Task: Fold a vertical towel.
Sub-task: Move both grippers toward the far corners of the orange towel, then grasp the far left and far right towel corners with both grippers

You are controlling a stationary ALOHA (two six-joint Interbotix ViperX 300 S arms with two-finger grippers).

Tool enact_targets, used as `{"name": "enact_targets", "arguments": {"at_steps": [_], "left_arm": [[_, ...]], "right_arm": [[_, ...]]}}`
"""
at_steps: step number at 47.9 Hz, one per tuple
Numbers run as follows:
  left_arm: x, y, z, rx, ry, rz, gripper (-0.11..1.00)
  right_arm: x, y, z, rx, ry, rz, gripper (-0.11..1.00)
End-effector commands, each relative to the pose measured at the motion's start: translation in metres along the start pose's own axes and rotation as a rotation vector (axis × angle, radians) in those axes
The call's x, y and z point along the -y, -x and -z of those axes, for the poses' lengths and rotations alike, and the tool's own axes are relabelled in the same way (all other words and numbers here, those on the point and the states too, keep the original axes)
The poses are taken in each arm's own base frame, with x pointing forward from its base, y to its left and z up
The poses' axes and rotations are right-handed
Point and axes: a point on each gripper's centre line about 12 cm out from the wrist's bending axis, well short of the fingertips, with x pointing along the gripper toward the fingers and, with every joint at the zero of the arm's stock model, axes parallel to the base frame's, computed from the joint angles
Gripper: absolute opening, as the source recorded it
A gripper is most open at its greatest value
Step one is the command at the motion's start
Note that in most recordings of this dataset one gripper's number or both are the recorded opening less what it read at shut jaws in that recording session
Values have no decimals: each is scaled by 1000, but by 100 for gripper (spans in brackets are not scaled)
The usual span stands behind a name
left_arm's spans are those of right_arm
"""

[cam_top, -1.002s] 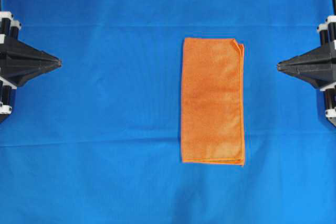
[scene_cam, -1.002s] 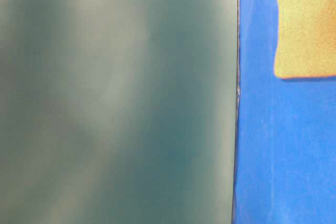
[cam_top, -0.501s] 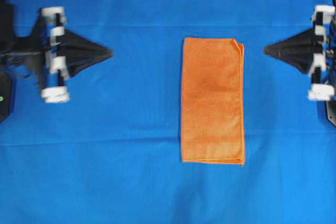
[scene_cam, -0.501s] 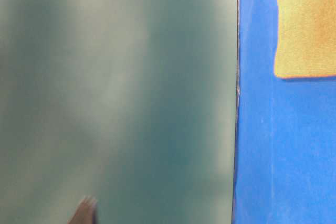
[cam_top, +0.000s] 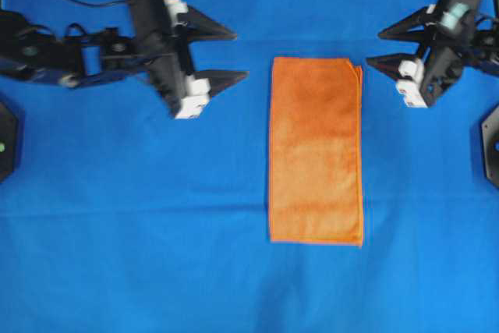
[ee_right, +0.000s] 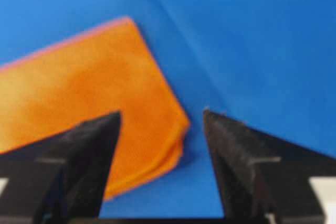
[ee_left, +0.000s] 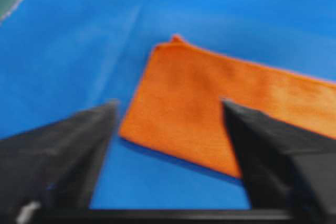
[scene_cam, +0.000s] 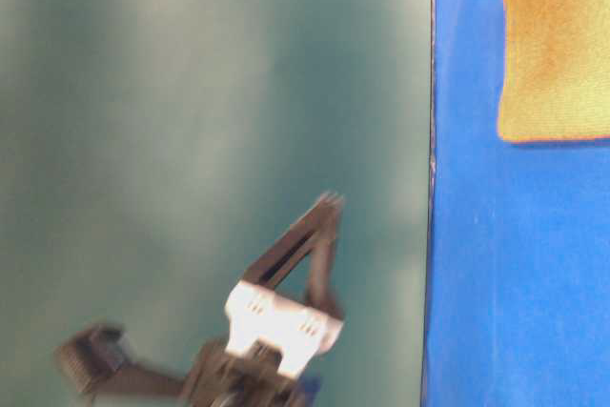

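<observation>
The orange towel point(cam_top: 316, 150) lies flat and layered on the blue cloth, long side running top to bottom in the overhead view. It also shows in the table-level view point(scene_cam: 556, 45), the left wrist view point(ee_left: 210, 108) and the right wrist view point(ee_right: 89, 103). My left gripper point(cam_top: 237, 55) is open and empty, to the left of the towel's top left corner, apart from it. My right gripper point(cam_top: 374, 48) is open and empty, just right of the towel's top right corner. Its layered corner lies between the jaws in the right wrist view.
The large blue cloth point(cam_top: 156, 232) covers the whole table. In the table-level view a blurred grey-green surface point(scene_cam: 191, 92) fills the left, with the left gripper point(scene_cam: 327, 204) in front of it.
Both arms have swung in from the table's sides toward the towel's top corners. Both grippers, shut before, have opened. The towel has not moved.
</observation>
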Motion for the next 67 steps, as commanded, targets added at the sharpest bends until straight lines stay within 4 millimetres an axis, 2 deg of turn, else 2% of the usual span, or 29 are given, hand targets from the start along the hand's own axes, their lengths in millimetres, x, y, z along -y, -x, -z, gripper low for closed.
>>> {"name": "enact_targets", "arguments": {"at_steps": [1,6,11,20,27,35,38,42,46,50,52,61,67], "left_arm": [[-7,-19,-4,12,9,-18,83],[-14,-44,15,-41,12,-34,77],[-20,-66,33,-83,17,-47,77],[-36,-92,57,-118,28,-77,77],[-36,-105,66,-126,26,-76,76],[-33,-110,75,-162,24,-70,73],[-31,-110,77,-182,24,-67,67],[-29,-109,80,-211,18,-63,50],[-27,-109,84,-238,-1,-56,30],[-25,-108,85,-242,-10,-52,9],[-25,-108,85,-243,-10,-52,2],[-29,-106,82,-248,-9,-58,2],[-37,-101,72,-248,0,-75,2]], "right_arm": [[4,-15,7,-31,-6,15,63],[6,-34,18,-69,-7,21,61],[9,-49,28,-97,-11,31,61],[11,-67,38,-137,-12,38,61],[12,-72,43,-156,-13,42,61],[12,-72,43,-158,-15,42,60],[12,-72,44,-161,-13,42,58],[12,-72,44,-163,-9,41,51],[10,-72,44,-165,5,34,32],[9,-72,45,-167,9,32,7],[9,-72,46,-168,9,32,2],[9,-71,43,-160,-5,33,2],[10,-71,39,-148,-9,36,2]]}}
